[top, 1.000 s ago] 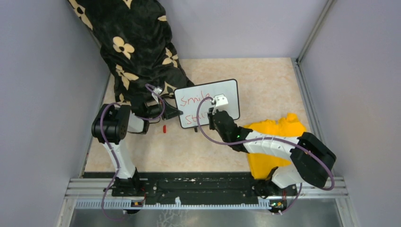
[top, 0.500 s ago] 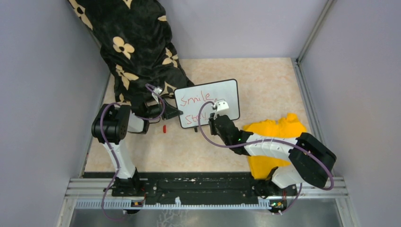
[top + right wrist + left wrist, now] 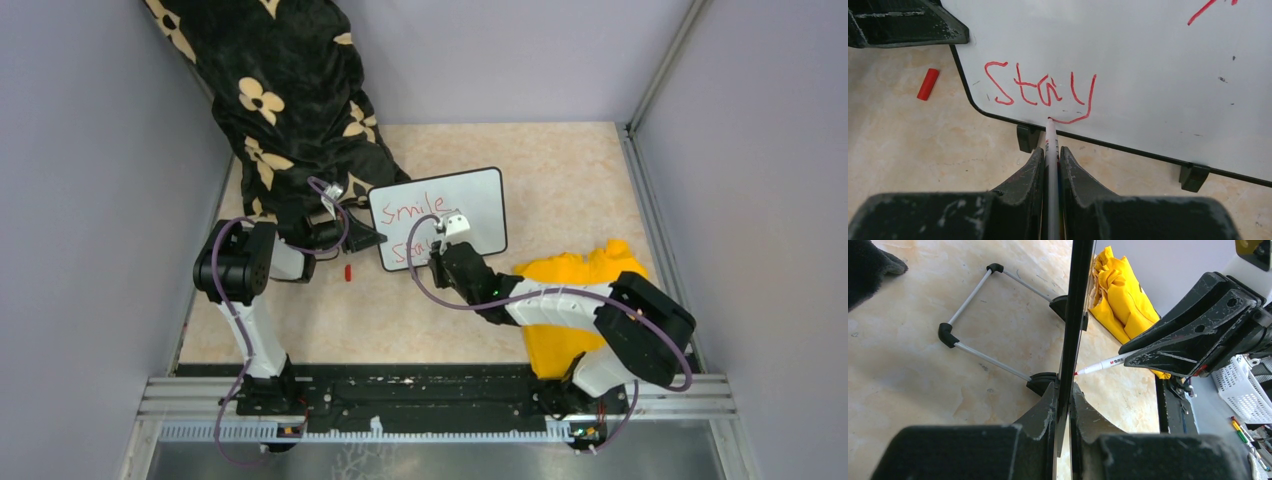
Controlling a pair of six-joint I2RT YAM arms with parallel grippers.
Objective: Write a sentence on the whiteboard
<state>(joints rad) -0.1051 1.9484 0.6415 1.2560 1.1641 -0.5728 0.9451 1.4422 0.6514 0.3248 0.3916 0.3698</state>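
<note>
The whiteboard stands tilted on the table, with red writing "Smile" above and "Stay" below. My left gripper is shut on the board's left edge, which shows edge-on in the left wrist view. My right gripper is shut on a white marker. The marker's red tip touches the board at the tail of the "y". The marker also shows in the left wrist view.
A red marker cap lies on the table left of the board, also in the right wrist view. A yellow cloth lies under my right arm. A black flowered cloth lies at the back left.
My right gripper has moved left and down along the board with the marker, drawing the tail of the "y" in "Stay". The left arm has not moved.
</note>
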